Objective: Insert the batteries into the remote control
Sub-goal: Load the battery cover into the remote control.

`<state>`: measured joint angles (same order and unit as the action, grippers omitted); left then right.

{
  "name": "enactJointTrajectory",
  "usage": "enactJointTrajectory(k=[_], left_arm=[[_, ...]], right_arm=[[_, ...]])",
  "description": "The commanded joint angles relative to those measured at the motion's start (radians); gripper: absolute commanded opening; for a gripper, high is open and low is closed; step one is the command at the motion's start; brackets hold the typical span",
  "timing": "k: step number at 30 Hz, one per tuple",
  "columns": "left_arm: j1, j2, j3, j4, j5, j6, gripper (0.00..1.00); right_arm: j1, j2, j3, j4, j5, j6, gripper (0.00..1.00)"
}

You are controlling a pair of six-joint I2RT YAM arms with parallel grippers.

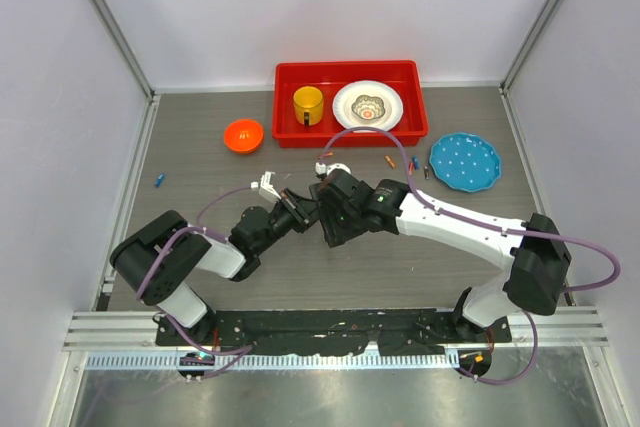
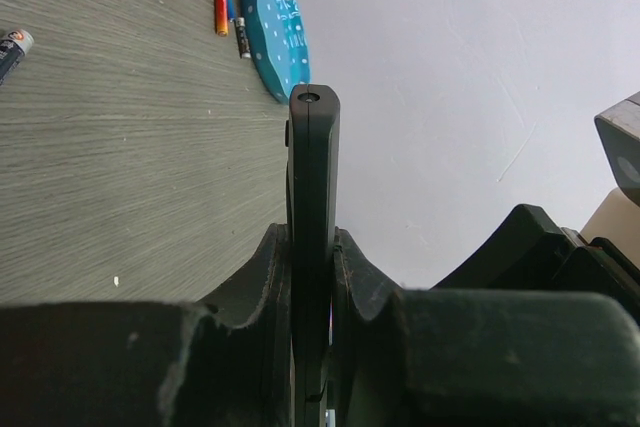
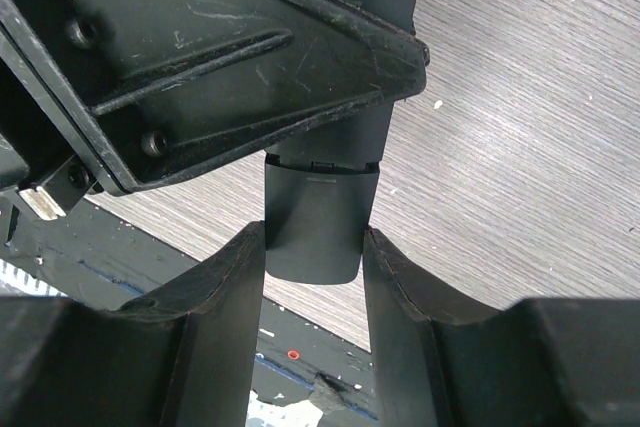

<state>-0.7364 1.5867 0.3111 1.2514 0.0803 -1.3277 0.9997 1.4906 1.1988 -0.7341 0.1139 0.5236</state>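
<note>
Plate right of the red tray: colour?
The plate is teal with white dots; top external view.

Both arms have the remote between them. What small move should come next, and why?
The left gripper clamps the slim flat black plastic remote control, the right jaws grip its end below a seam, and the small coloured cylindrical batteries lie loose on the grey table. So probably draw the right gripper away to slide that end piece off.

Two-arm rig, as I see it from my console: white shells, black joints.
Left arm (image 1: 190, 257), right arm (image 1: 460, 222): purple cables (image 1: 360, 130) trail behind the jaws. Left gripper (image 2: 312, 247), right gripper (image 3: 313, 247): scuffed black curved fingers (image 3: 220, 287). A ribbed black housing (image 3: 200, 57) with screw heads (image 3: 152, 142) lies beyond the right jaws.
</note>
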Motion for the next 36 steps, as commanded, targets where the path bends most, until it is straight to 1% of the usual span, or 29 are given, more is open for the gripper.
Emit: enactJointTrajectory(k=[1,13,36], left_arm=[[-0.009,-0.044,0.013,0.295,0.009,-0.01,0.0],[-0.015,-0.057,0.006,0.295,0.018,-0.019,0.0],[-0.067,-0.094,-0.015,0.295,0.001,-0.011,0.0]], right_arm=[[0.005,0.013,0.03,-0.007,0.023,-0.013,0.1],[-0.001,0.028,0.035,-0.007,0.04,-0.019,0.11],[-0.027,0.036,0.056,0.009,0.043,-0.033,0.11]])
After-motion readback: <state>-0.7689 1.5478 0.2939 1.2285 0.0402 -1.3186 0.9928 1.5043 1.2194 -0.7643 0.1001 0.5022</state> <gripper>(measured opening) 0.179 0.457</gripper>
